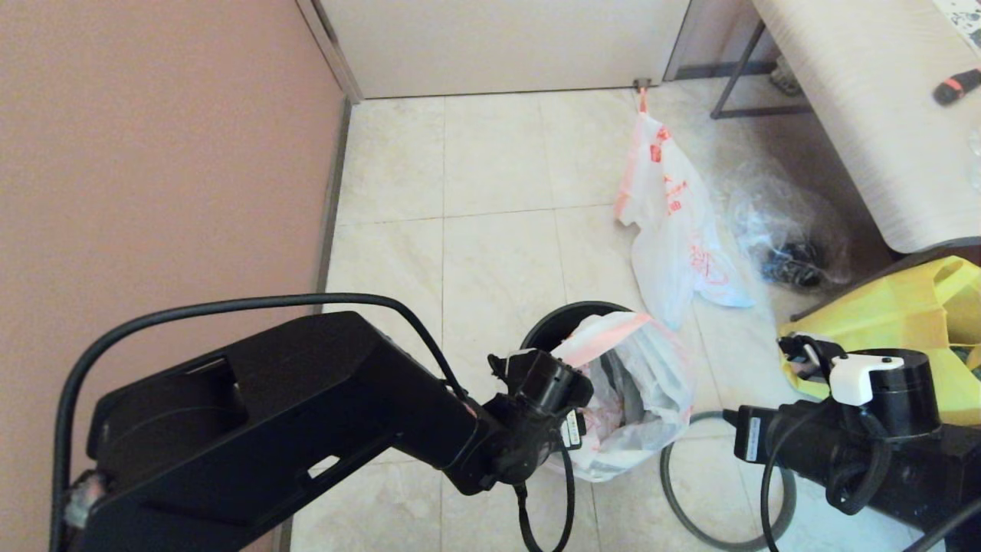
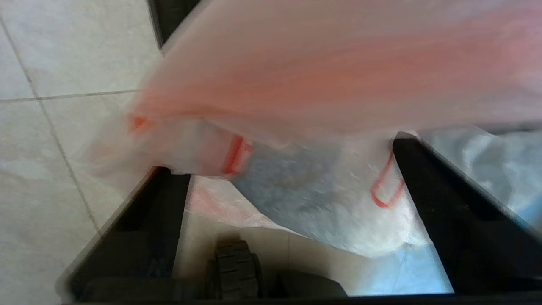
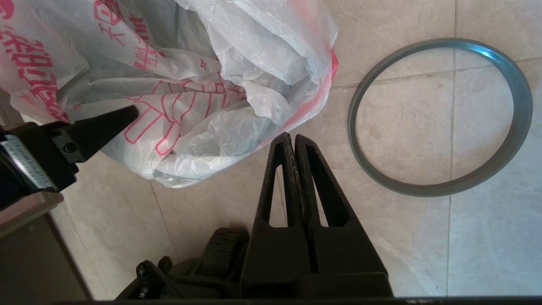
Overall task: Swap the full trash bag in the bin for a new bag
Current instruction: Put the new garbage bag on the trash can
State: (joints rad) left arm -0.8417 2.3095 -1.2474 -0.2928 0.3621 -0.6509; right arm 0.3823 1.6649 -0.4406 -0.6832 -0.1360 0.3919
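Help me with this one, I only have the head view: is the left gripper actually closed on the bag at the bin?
Observer: No. In the left wrist view the left gripper is open, with the new bag draped over and between its fingers.
Operator: And the right gripper? Its fingers are hidden from me.
Observer: The right wrist view shows the right gripper shut on nothing, over the floor tiles between the bag and the hoop.
Operator: Which bag is it?
Observer: Its side shows a big line drawing of a hand beside Chinese characters, so it is the new one.
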